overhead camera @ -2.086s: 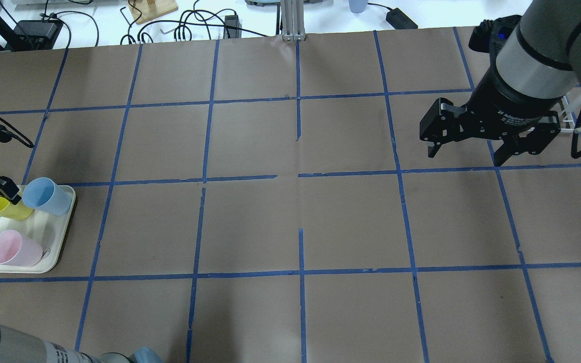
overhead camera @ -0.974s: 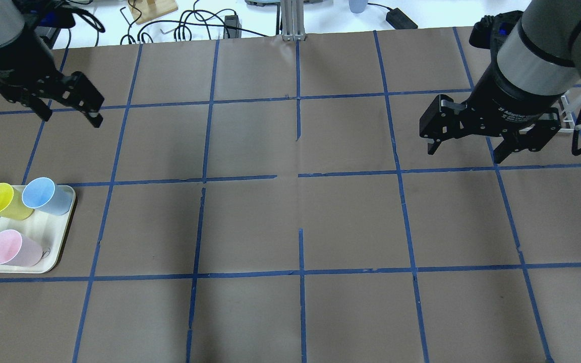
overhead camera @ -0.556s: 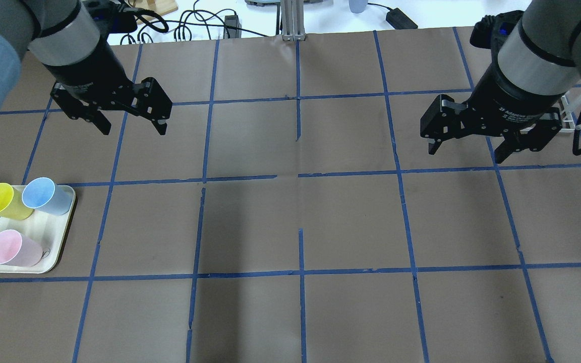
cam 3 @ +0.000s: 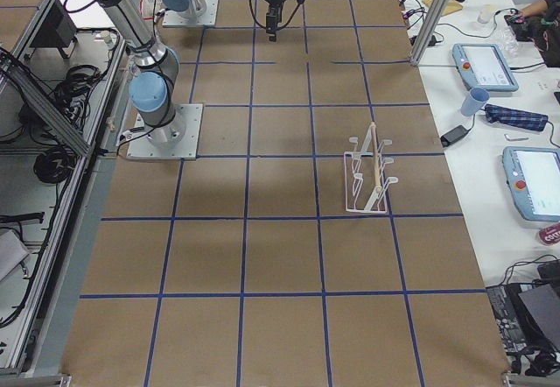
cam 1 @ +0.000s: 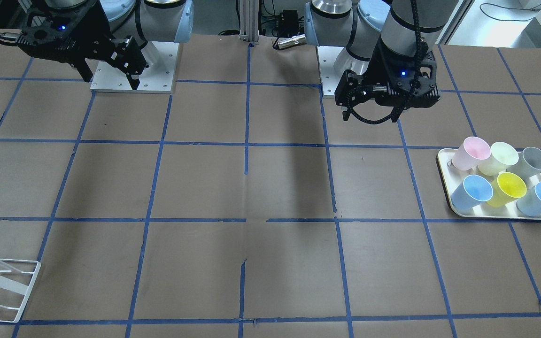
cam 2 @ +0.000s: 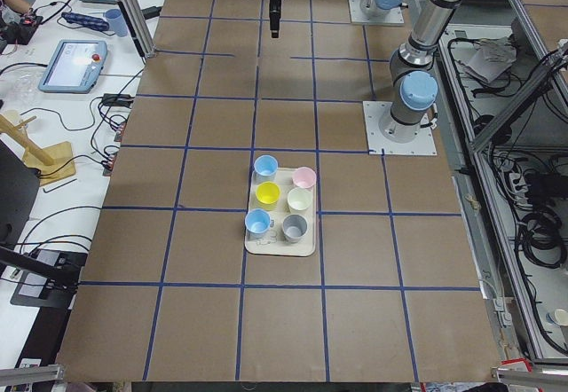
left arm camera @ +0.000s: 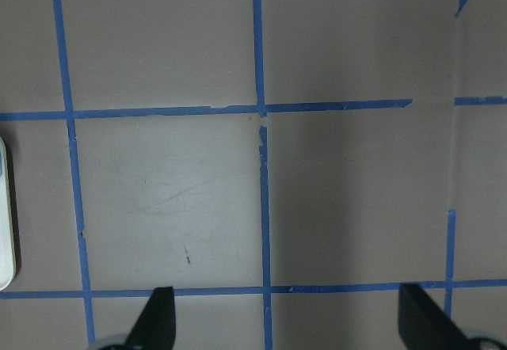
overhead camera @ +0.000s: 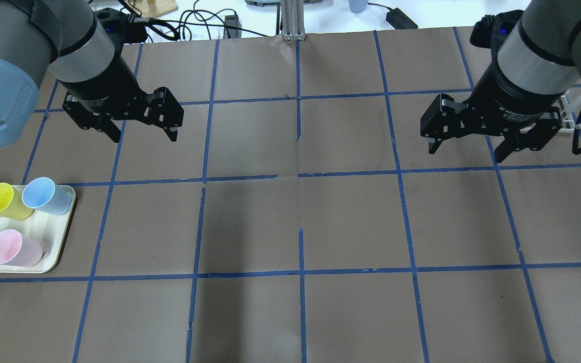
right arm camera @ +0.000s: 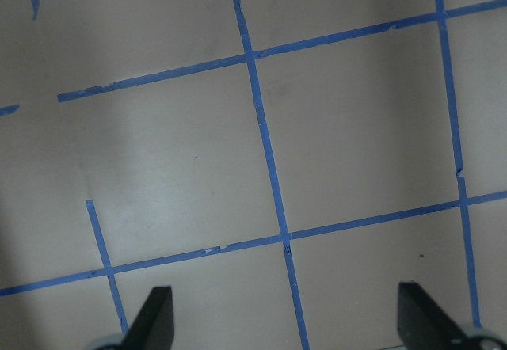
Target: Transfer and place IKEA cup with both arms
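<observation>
Overhead and front-facing views look steeply down on the tabletop (overhead camera: 351, 222) from opposite sides, sharing the tray (overhead camera: 61, 233) (9 and 3 o'clock respectively). End views look lengthwise from afar; wrist views straight down, close.

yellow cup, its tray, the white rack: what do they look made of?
Yellow cup: likely plastic, satin finish; even saturated colour, thin rim.
Tray: probably plastic or melamine, cream, smooth; rounded raised rim.
White rack: looks like white-coated metal wire; thin bent rods.
None confirmable from look alone.
</observation>
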Available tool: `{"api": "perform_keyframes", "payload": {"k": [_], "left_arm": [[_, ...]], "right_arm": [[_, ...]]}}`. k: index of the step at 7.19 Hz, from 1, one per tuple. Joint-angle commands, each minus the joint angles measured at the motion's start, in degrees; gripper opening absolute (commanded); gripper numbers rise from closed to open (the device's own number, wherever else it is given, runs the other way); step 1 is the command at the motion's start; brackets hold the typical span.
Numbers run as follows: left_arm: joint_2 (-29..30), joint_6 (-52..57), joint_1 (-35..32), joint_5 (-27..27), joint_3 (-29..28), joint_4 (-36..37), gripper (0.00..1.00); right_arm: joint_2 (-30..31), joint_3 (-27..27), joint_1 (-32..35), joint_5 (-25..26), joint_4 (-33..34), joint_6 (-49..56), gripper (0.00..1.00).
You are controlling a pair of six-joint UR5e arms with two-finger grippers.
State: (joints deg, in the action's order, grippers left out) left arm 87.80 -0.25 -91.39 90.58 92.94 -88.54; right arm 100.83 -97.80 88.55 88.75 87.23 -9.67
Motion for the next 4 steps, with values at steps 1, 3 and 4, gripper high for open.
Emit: {"api": "perform_keyframes", "payload": {"k": [1,3,4], "left_arm": [[0.01,-0.10,-0.02,-0.22,-0.12,0.21,1.00],[0.01,-0.01,-0.02,-0.22,-0.12,0.21,1.00],[0.01,-0.01,-0.02,-0.31,-0.12,0.21,1.00]], "right_arm": [[0.15,-0.02,0.04,-0.15,-0.04,0.00,1.00],[-0.20,0.07,0.04,-0.42,0.22,0.00,1.00],[-0.11,0.15,-0.05,-0.51,0.23,0.00,1.00]]}}
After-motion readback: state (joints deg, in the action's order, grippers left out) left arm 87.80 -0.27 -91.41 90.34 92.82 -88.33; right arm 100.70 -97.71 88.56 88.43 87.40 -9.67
